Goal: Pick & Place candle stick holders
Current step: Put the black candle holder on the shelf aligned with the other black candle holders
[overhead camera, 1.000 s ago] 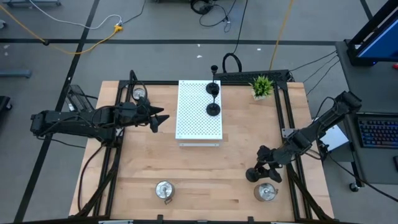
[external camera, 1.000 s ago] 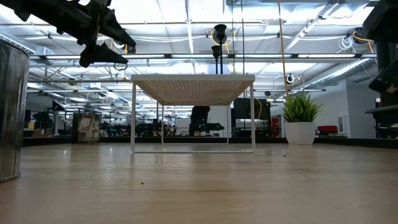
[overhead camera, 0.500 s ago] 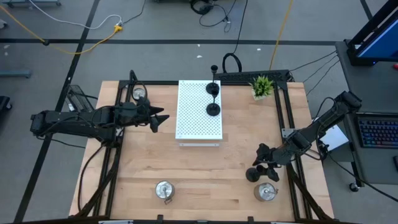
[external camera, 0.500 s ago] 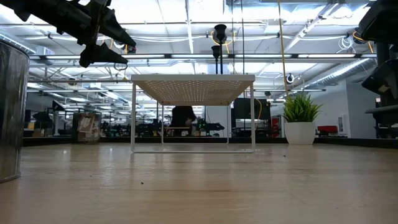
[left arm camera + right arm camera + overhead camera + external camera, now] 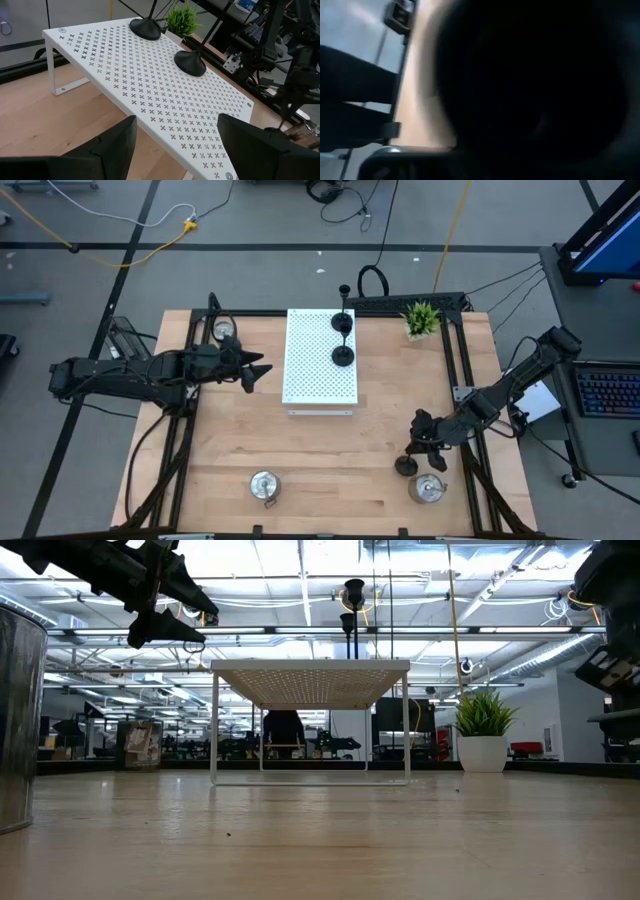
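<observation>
The right gripper point(image 5: 418, 450) sits at the near right of the table point(image 5: 330, 470), jaws closed on the third black holder point(image 5: 406, 465); I judge this the pick step, and next it should lift straight up and carry it to the white board point(image 5: 305, 370). The left gripper point(image 5: 252, 368) hovers open and empty left of the board. Counted: 3 black holders, 2 already on the board point(image 5: 343, 356), and 3 silver holders point(image 5: 265, 485), 1 far left, 2 near.

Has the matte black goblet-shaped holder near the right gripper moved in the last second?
Yes. The matte black goblet-shaped holder has shifted slightly toward the shiny silver round holder at the table's near edge.
</observation>
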{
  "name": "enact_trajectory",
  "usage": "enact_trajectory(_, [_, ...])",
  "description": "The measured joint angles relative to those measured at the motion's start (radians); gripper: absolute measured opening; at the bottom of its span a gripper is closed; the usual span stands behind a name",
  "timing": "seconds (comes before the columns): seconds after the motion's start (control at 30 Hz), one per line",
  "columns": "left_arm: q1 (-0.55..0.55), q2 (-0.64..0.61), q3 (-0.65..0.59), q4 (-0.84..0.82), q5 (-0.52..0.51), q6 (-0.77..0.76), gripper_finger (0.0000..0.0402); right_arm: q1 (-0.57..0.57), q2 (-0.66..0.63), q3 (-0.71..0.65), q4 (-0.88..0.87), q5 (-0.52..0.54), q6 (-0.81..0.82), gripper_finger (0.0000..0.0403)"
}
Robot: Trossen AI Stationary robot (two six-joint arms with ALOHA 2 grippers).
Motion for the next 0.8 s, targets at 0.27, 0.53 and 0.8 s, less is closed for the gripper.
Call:
enact_trajectory(0.27, [0.0,0.0,0.0,0.0,0.0,0.0,0.0285,-0.045,-0.002,0.003,0.144,0.0,-0.018,0.0008])
enact_trajectory(0.53, [0.0,0.0,0.0,0.0,0.0,0.003,0.0285,-0.183,-0.002,0.11,0.152,0.002,-0.167,0.0008])
enact_trajectory(0.8, [0.0,0.0,0.0,-0.002,0.0,0.014,0.0285,-0.351,0.068,0.3,0.151,0.101,-0.358,0.0008])
